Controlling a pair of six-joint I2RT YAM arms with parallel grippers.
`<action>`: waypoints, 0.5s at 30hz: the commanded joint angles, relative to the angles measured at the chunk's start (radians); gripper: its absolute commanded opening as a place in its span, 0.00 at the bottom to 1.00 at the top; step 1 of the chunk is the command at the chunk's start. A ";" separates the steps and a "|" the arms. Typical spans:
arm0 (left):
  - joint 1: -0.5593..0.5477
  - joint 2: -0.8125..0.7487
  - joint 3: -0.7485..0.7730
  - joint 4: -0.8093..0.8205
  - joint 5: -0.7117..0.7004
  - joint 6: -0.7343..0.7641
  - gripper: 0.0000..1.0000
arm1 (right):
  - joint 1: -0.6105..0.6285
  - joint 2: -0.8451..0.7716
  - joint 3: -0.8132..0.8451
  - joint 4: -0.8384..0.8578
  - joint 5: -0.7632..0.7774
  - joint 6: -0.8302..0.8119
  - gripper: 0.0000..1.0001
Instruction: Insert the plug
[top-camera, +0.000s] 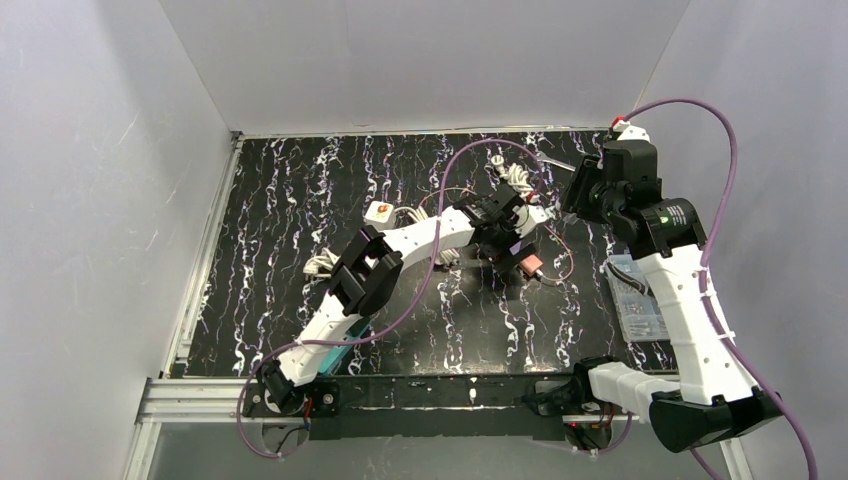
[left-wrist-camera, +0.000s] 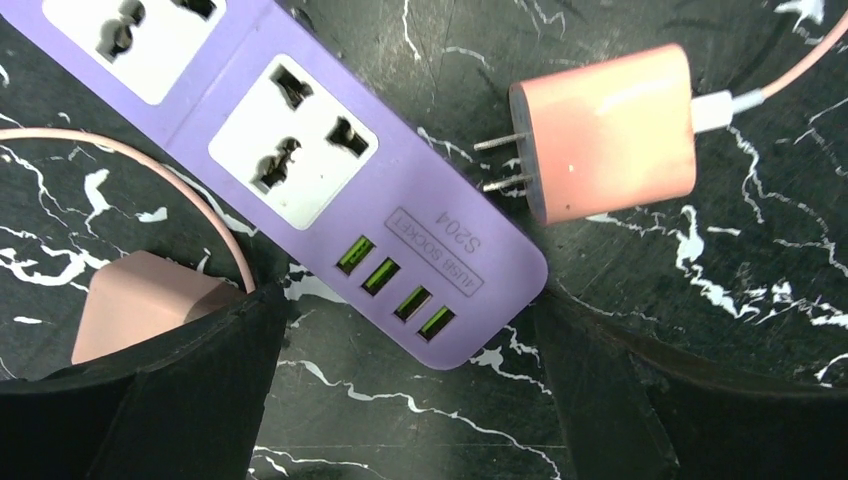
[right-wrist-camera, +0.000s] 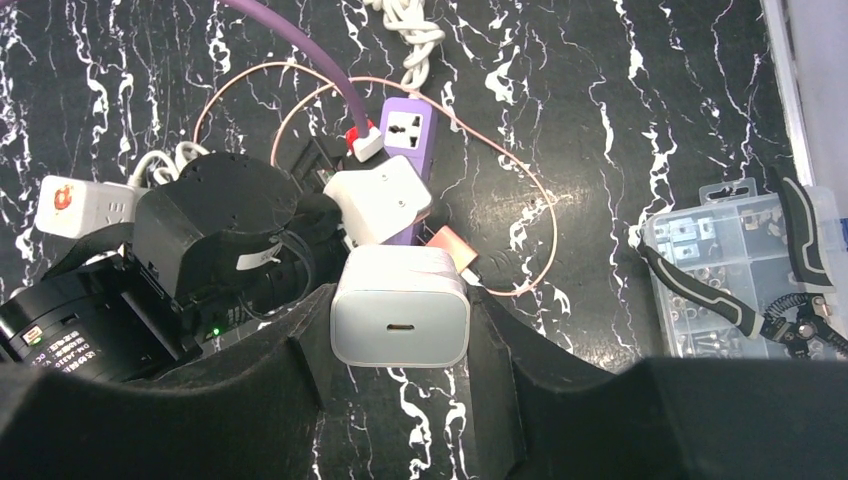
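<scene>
Beside purple strip (left-wrist-camera: 440, 215) lies pink plug (left-wrist-camera: 610, 135); left gripper (left-wrist-camera: 410, 310) agape

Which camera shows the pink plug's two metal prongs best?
Left wrist: the pink plug is close, prongs pointing at the purple strip. From the top it's tiny; right wrist shows only a pink corner.

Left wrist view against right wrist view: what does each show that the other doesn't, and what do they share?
Left wrist only: the four green USB ports and the two bare prongs of the pink plastic charger plug, lying unplugged; the left tool open and empty.
Right wrist only: the right tool clamping a white square charger block; a clear plastic parts box with black-handled pliers.
Both: the purple plastic power strip, thin pink cable, black marbled table.
</scene>
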 joint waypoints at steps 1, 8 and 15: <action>0.003 -0.051 0.044 0.041 0.005 -0.041 0.93 | 0.001 -0.021 0.028 0.016 -0.017 0.022 0.19; 0.001 -0.040 0.026 0.054 -0.006 0.031 0.66 | 0.001 -0.028 0.017 0.009 -0.021 0.024 0.18; 0.006 -0.085 -0.106 0.112 -0.096 0.163 0.45 | 0.001 -0.036 0.006 0.012 -0.035 0.027 0.18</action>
